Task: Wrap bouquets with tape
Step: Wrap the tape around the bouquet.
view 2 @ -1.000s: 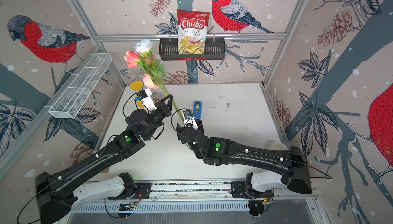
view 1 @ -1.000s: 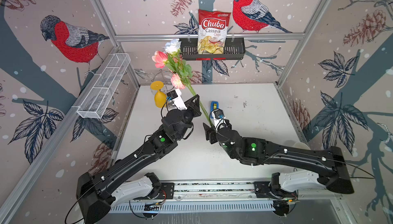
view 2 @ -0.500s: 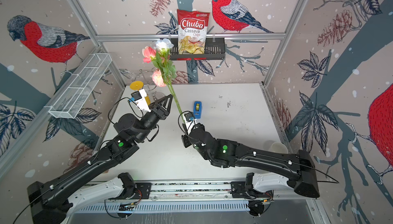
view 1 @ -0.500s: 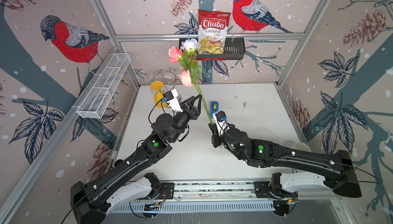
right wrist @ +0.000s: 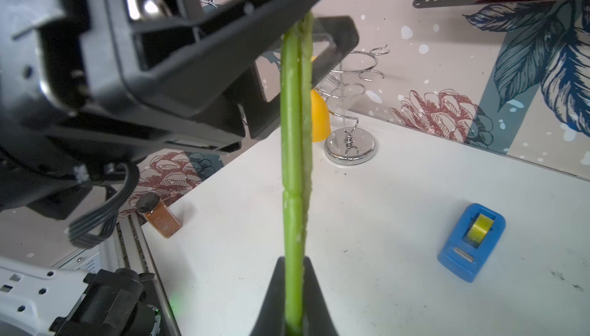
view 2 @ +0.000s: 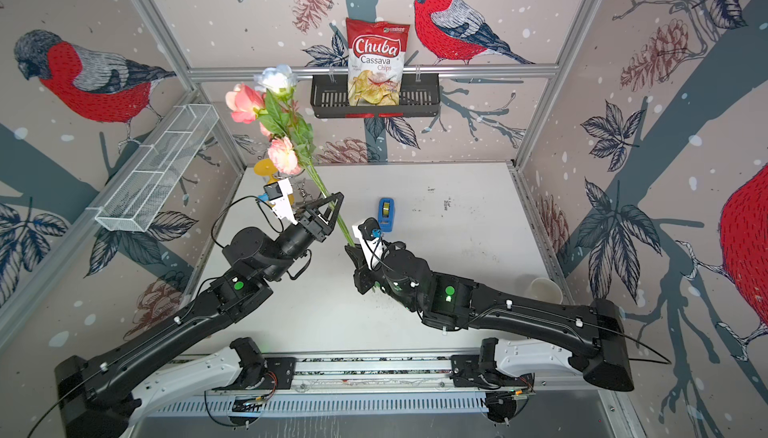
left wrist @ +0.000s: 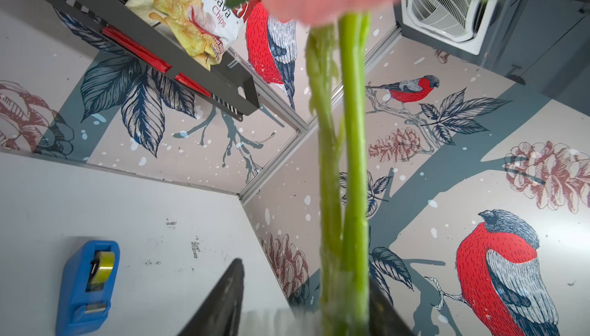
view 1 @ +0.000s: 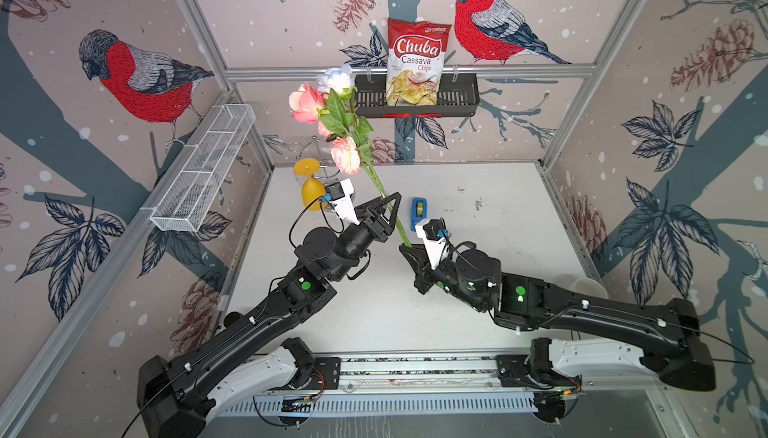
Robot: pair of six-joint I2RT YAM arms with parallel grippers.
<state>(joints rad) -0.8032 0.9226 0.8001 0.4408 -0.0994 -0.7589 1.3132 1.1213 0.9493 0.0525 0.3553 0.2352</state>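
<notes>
Right wrist view: right end effector (right wrist: 293, 286) clamped low on bouquet (view 1: 338, 124) stems; left end effector (view 1: 384, 211) parted around them higher up. Light, top-heavy, springy; best held above tape dispenser (view 1: 419, 212), by stems

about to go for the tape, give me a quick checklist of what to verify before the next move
1. Right gripper shut on the bouquet stems: ok.
2. Left gripper released: jaws stand apart around the stems; contact cannot tell.
3. Stems together, not splayed: ok.
4. Tape dispenser upright on the table, unobstructed: ok.
5. Tape end free to pull: cannot tell.
6. Yellow goblet clear of the left arm: cannot tell.
</notes>
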